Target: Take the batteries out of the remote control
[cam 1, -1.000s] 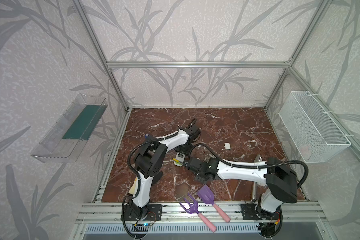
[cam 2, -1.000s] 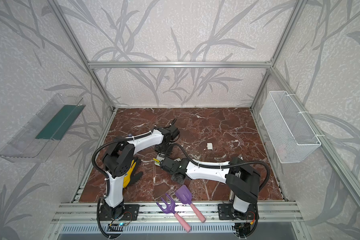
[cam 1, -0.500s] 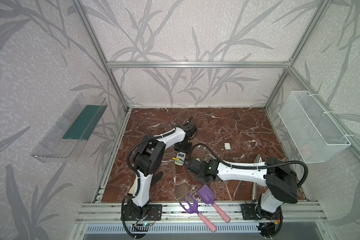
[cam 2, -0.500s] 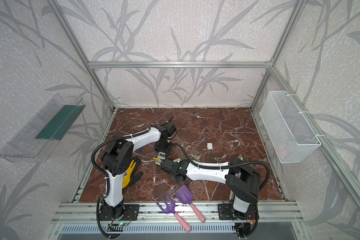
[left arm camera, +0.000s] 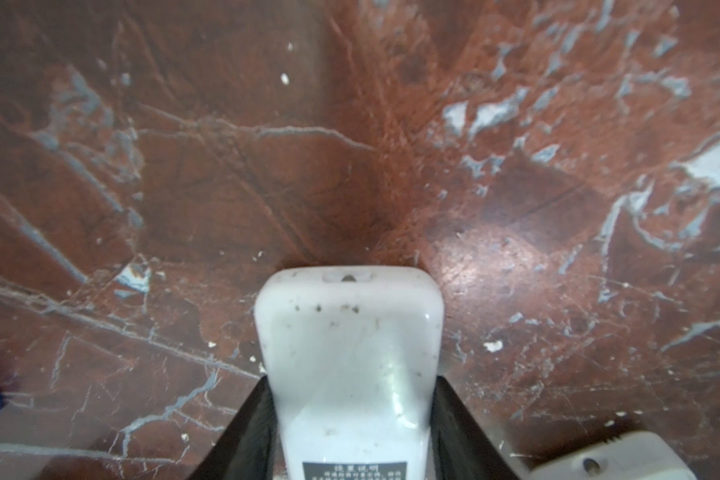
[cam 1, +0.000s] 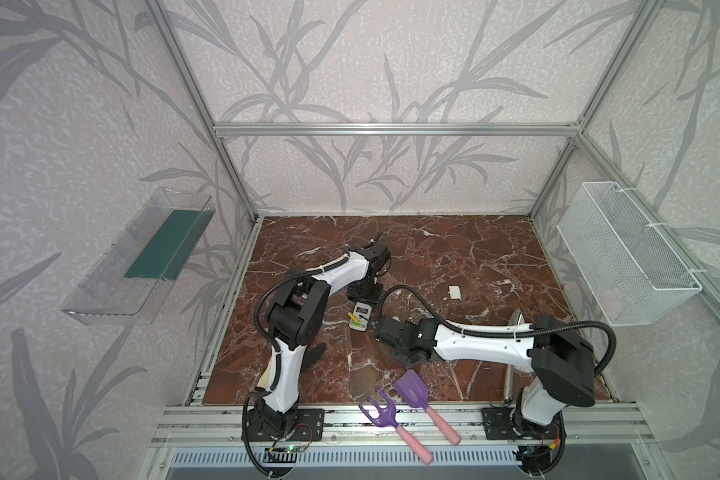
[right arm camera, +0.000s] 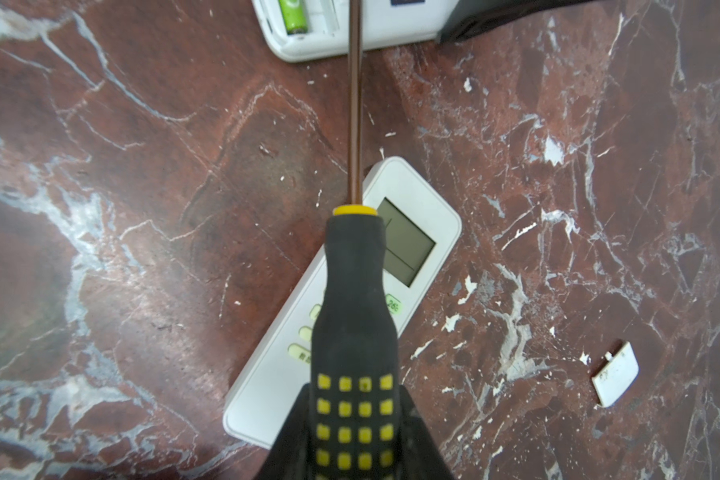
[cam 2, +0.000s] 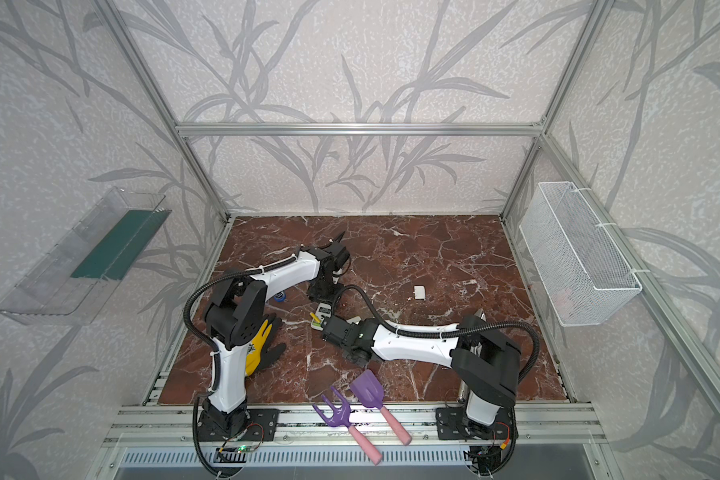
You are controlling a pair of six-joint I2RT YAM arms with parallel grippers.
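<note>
Jaws of the left gripper (left arm camera: 352,386) pinch the white remote control (left arm camera: 350,332), back up, left of centre on the table (cam 1: 454,249). Those of the right gripper (right arm camera: 354,419) clamp the screwdriver (right arm camera: 356,291), whose shaft reaches over the open compartment (right arm camera: 323,18), where one green battery (right arm camera: 294,16) lies. A second remote (right arm camera: 267,395) lies face up under the screwdriver.

Both top views look steeply down from the front (near-identical framing); wrist cameras sit close above the table (left arm camera: 184,187), sharing the remote (left arm camera: 350,353).
</note>
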